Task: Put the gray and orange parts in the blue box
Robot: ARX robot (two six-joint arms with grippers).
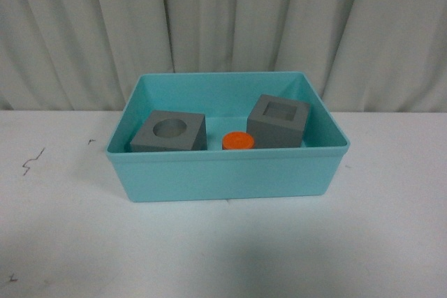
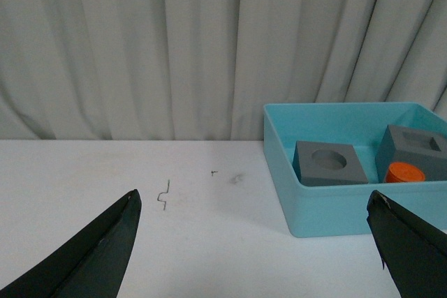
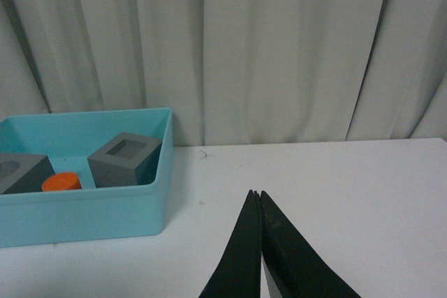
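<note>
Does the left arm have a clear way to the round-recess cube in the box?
Probably yes: the left gripper is open over bare table, and the round-recess cube sits uncovered in the open-topped blue box, nearest its side.

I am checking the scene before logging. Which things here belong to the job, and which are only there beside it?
Belong to the job:
- blue box
- gray cube with round hole, inside the box
- gray cube with square hole, inside the box
- orange cylinder, inside the box, between the cubes

Not part of it:
- white table
- curtain
</note>
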